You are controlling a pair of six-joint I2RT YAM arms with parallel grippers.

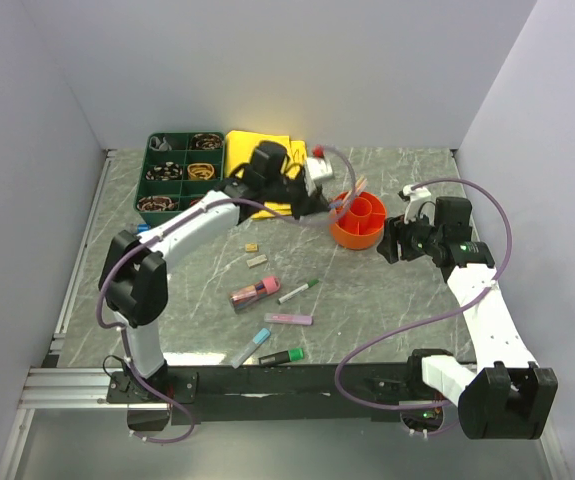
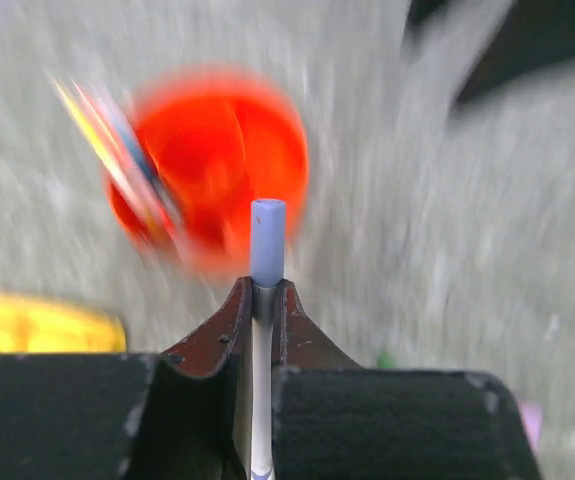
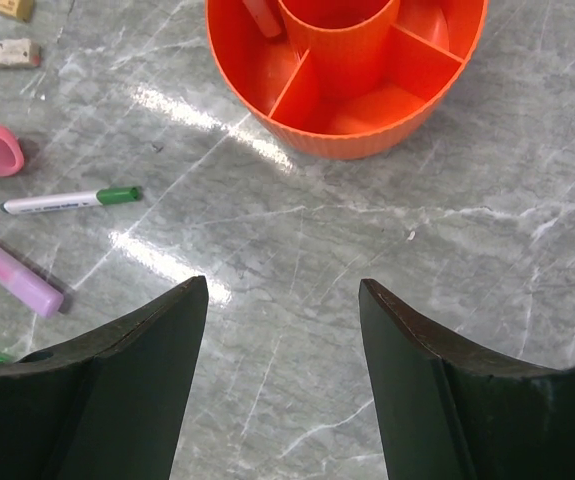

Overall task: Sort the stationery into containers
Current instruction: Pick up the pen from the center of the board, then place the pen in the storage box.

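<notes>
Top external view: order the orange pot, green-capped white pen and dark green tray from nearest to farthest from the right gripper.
1. Orange pot, beside the right gripper.
2. Green-capped white pen, mid-table.
3. Dark green tray, far-left corner.

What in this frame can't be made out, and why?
- Left wrist view: motion blur smears the orange pot; its dividers and contents are unreadable.
- Same view: the left jaws, shut on the blue-tipped pen, hide its lower body.
- Top view: the green tray holds items too small to identify.
- Right wrist view: the top edge cuts off the pot's far side.
</notes>
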